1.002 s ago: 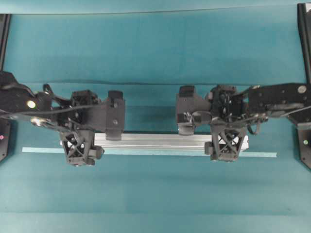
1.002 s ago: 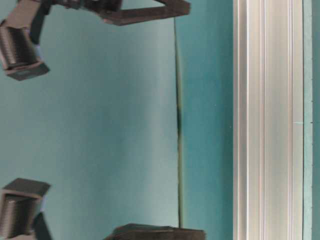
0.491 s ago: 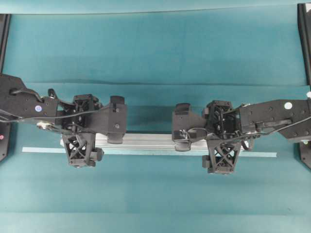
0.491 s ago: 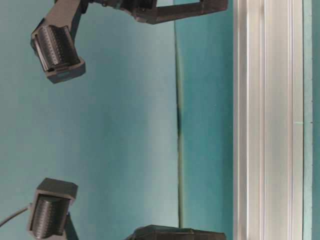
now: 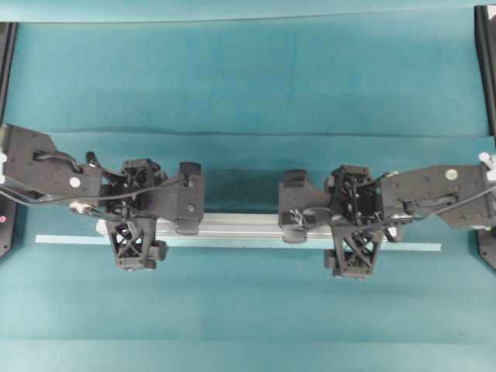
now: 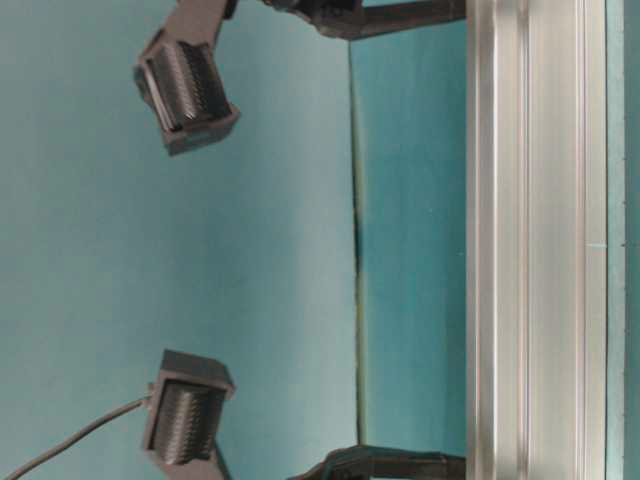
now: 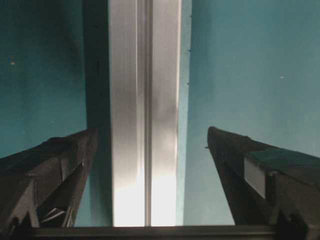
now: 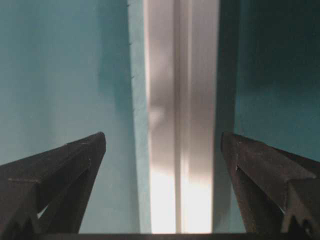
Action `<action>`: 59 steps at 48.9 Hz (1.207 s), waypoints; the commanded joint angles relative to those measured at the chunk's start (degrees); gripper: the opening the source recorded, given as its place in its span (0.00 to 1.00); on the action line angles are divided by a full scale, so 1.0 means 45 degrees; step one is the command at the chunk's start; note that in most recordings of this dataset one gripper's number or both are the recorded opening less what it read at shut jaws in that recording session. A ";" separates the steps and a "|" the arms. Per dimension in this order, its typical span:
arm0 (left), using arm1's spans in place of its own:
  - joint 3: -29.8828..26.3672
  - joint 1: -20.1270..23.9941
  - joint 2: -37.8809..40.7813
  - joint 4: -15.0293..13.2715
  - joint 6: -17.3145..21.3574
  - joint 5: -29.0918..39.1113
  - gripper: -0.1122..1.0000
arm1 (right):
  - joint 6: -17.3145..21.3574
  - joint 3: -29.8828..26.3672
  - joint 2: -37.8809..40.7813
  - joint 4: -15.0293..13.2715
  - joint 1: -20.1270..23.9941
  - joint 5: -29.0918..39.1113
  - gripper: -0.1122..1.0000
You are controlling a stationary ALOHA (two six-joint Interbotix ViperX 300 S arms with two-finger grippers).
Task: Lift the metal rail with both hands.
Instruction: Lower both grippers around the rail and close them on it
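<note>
Tape strip, thin and pale blue, runs across the teal counter well back from its near edge, with the metal rail lying flat just behind it and parallel. Left tool sits over the rail's left end, jaws spread wide, one finger either side of the bar, not gripping it. Right tool is the same deal near the right end: wide open, straddling the rail. Farther back it's just cloth.
</note>
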 commanded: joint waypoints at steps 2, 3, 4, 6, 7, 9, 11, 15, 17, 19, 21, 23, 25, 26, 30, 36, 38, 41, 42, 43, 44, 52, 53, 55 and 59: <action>-0.0078 0.0020 0.0137 0.0059 0.0059 -0.0215 0.97 | 0.0039 -0.0039 0.0352 -0.0039 -0.0039 -0.0391 0.96; -0.0078 0.0020 0.0176 0.0059 0.0059 -0.0254 0.97 | 0.0039 -0.0039 0.0391 -0.0039 -0.0039 -0.0430 0.96; -0.0078 0.0020 0.0215 0.0059 0.0059 -0.0293 0.97 | 0.0039 -0.0039 0.0430 -0.0039 -0.0039 -0.0469 0.96; -0.0059 0.0020 0.0313 0.0059 0.0078 -0.0352 0.97 | 0.0039 -0.0039 0.0527 -0.0039 -0.0039 -0.0527 0.96; -0.0039 0.0020 0.0371 0.0059 0.0078 -0.0371 0.97 | 0.0020 -0.0020 0.0586 -0.0039 -0.0039 -0.0566 0.96; -0.0020 0.0020 0.0449 0.0059 0.0078 -0.0430 0.97 | 0.0000 -0.0020 0.0664 -0.0039 -0.0039 -0.0605 0.96; 0.0000 0.0020 0.0566 0.0059 0.0078 -0.0508 0.97 | 0.0000 -0.0020 0.0742 -0.0039 -0.0039 -0.0664 0.96; 0.0000 0.0020 0.0723 0.0059 0.0078 -0.0684 0.97 | -0.0020 -0.0020 0.0820 -0.0039 -0.0059 -0.0781 0.96; 0.0000 0.0020 0.0762 0.0059 0.0078 -0.0723 0.97 | 0.0000 -0.0020 0.0840 -0.0078 -0.0059 -0.0820 0.96; 0.0020 0.0039 0.0762 0.0059 0.0078 -0.0762 0.97 | 0.0000 -0.0020 0.0820 -0.0137 -0.0098 -0.0820 0.96; 0.0020 0.0039 0.0781 0.0059 0.0078 -0.0762 0.97 | 0.0000 -0.0020 0.0820 -0.0176 -0.0117 -0.0820 0.96; 0.0020 0.0059 0.0762 0.0020 0.0078 -0.0762 0.97 | 0.0000 -0.0020 0.0820 -0.0234 -0.0156 -0.0820 0.96; 0.0039 0.0059 0.0781 0.0059 0.0078 -0.0762 0.97 | 0.0000 -0.0020 0.0820 -0.0313 -0.0195 -0.0820 0.96; 0.0059 0.0059 0.0781 0.0059 0.0078 -0.0762 0.97 | -0.0020 -0.0020 0.0820 -0.0352 -0.0215 -0.0820 0.96; 0.0117 0.0078 0.0801 0.0020 0.0059 -0.0762 0.97 | -0.0039 -0.0020 0.0840 -0.0469 -0.0312 -0.0820 0.96; 0.0215 0.0078 0.0801 0.0059 0.0039 -0.0781 0.97 | -0.0078 -0.0020 0.0840 -0.0527 -0.0430 -0.0820 0.96; 0.0215 0.0078 0.0801 0.0059 0.0039 -0.0781 0.97 | -0.0098 -0.0020 0.0840 -0.0508 -0.0430 -0.0820 0.96; 0.0215 0.0078 0.0801 0.0059 0.0020 -0.0781 0.97 | -0.0098 -0.0020 0.0840 -0.0508 -0.0430 -0.0840 0.96; 0.0215 0.0078 0.0820 0.0059 0.0000 -0.0801 0.97 | -0.0098 -0.0020 0.0859 -0.0508 -0.0430 -0.0840 0.96; 0.0234 0.0098 0.0820 0.0059 -0.0020 -0.0820 0.97 | -0.0098 0.0000 0.0859 -0.0527 -0.0430 -0.0840 0.96; 0.0254 0.0098 0.0840 0.0059 -0.0020 -0.0840 0.97 | -0.0098 0.0020 0.0879 -0.0508 -0.0430 -0.0840 0.96; 0.0273 0.0176 0.0859 0.0059 -0.0098 -0.1094 0.97 | -0.0020 0.0137 0.0898 -0.0527 -0.0430 -0.0859 0.96; 0.0273 0.0176 0.0859 0.0059 -0.0098 -0.1113 0.97 | -0.0020 0.0137 0.0898 -0.0508 -0.0430 -0.0859 0.96; 0.0273 0.0195 0.0859 0.0059 -0.0117 -0.1113 0.96 | 0.0000 0.0137 0.0898 -0.0527 -0.0430 -0.0859 0.95; 0.0254 0.0215 0.0859 0.0020 -0.0020 -0.1055 0.93 | 0.0098 0.0137 0.0898 -0.0508 -0.0430 -0.0859 0.92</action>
